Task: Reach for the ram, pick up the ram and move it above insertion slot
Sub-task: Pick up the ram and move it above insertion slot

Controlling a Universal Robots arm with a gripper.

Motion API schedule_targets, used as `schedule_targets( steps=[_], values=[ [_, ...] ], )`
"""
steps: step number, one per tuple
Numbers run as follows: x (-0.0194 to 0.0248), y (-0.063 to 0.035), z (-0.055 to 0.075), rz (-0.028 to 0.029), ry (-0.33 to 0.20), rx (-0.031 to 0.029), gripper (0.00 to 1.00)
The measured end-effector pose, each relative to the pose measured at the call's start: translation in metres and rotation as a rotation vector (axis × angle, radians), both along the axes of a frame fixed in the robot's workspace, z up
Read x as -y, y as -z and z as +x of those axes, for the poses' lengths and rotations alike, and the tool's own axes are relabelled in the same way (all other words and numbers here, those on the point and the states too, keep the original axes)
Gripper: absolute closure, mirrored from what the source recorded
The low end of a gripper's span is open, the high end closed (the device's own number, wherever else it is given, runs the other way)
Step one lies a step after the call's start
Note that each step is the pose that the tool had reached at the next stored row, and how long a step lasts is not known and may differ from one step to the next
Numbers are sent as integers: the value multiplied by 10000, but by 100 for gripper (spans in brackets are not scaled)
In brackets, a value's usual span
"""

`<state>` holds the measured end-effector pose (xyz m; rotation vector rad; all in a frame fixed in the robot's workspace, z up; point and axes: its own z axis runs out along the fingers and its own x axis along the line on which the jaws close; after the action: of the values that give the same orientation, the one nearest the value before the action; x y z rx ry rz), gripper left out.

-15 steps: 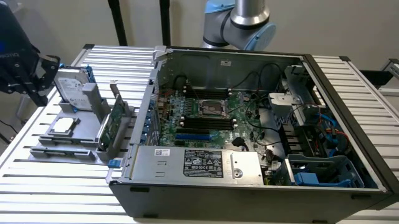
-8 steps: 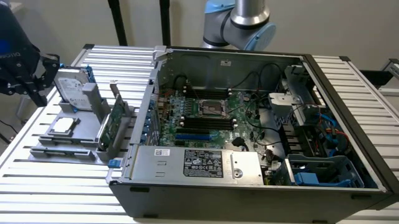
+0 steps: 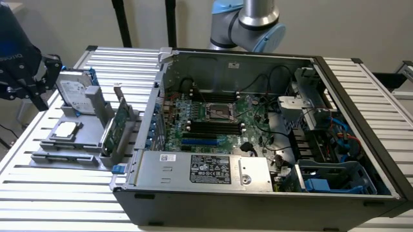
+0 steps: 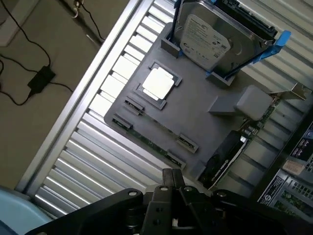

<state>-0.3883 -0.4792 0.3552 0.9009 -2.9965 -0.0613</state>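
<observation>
An open case (image 3: pixel 226 208) sits on a slatted table (image 3: pixel 65 203), its motherboard (image 3: pixel 213 121) bared and a silver power supply (image 3: pixel 206 169) at six o'clock inside it; in the exterior view a grey tray (image 3: pixel 87 140) lies at nine o'clock of the case, just beside its wall. The ram (image 4: pixel 148 142) — a thin green stick — stands on edge in a slot along the tray's rim, between dark clips, at the end farthest from the drive (image 3: pixel 74 92); a square chip (image 3: pixel 66 129) rests in its recess between ram and drive; a green card (image 3: pixel 115 130) with a metal bracket stands upright on the tray's side nearest the case. Seen from the wrist, the gripper (image 4: pixel 172 178) hangs clear of the tray, apart from the ram, which lies untouched in its slot; in the exterior view it hangs at nine o'clock of the drive, well apart from the case; the jaws are pressed together, with nothing between them. The arm (image 3: pixel 258 21) rises at twelve o'clock behind the case — and a black cable with its adapter (image 4: pixel 41 78) lies on the floor beside the table.
</observation>
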Motion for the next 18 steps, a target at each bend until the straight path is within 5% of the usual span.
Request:
schedule_targets(
  steps=[18],
  values=[
    [0,20,0,0,-3268,0,89]
  ],
)
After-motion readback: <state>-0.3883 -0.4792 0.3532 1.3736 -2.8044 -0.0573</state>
